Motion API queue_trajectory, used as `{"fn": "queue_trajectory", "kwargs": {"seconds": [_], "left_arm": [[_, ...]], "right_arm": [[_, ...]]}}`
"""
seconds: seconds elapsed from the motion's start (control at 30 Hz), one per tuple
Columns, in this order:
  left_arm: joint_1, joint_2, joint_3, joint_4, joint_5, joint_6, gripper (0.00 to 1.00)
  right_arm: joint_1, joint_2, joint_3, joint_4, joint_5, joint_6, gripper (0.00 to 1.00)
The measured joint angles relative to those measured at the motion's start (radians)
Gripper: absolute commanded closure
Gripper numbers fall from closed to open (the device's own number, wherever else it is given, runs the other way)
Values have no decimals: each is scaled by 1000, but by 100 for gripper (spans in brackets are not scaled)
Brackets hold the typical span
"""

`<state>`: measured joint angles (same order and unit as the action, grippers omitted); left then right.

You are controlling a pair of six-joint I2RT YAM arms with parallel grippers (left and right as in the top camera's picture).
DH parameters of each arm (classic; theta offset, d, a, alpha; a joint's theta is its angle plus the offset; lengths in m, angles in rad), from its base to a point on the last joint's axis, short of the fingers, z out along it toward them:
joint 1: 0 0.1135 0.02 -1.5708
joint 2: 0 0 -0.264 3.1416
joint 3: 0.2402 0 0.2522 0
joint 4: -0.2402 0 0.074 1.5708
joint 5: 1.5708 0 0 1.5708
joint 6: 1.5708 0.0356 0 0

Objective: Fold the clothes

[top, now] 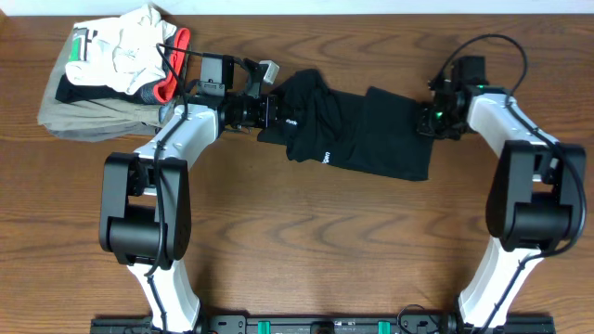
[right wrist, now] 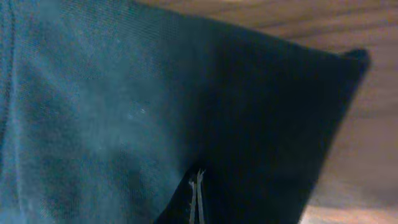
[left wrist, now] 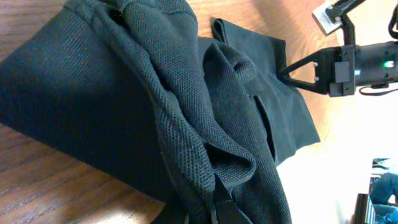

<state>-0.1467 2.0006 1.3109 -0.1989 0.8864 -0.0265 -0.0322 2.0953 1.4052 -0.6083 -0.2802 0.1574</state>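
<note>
while the black top (top: 371, 139) lies on the table (top: 306, 241), left gripper (top: 272, 109) and right gripper (top: 427, 119) each pinch its ends.

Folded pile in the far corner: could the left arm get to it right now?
Probably yes for distance: the folded pile lies right beside that arm. But the left gripper is shut on the black top, so it would have to let go first.

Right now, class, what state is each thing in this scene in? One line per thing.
black top: lying on the table, partly folded, bunched at its left end.
left gripper: shut on the black top.
right gripper: shut on the black top.
pile of clothes: stacked at the table's far left.
</note>
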Motion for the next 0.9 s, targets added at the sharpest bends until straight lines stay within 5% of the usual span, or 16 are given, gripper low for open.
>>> {"fn": "queue_trajectory", "kwargs": {"seconds": [0.4, 0.9], "left_arm": [[-59, -57, 0, 51, -10, 4, 94], [-420, -89, 0, 52, -127, 58, 94]], "right_arm": [[16, 26, 26, 5, -26, 37, 99], [16, 26, 26, 5, -31, 44, 99]]}}
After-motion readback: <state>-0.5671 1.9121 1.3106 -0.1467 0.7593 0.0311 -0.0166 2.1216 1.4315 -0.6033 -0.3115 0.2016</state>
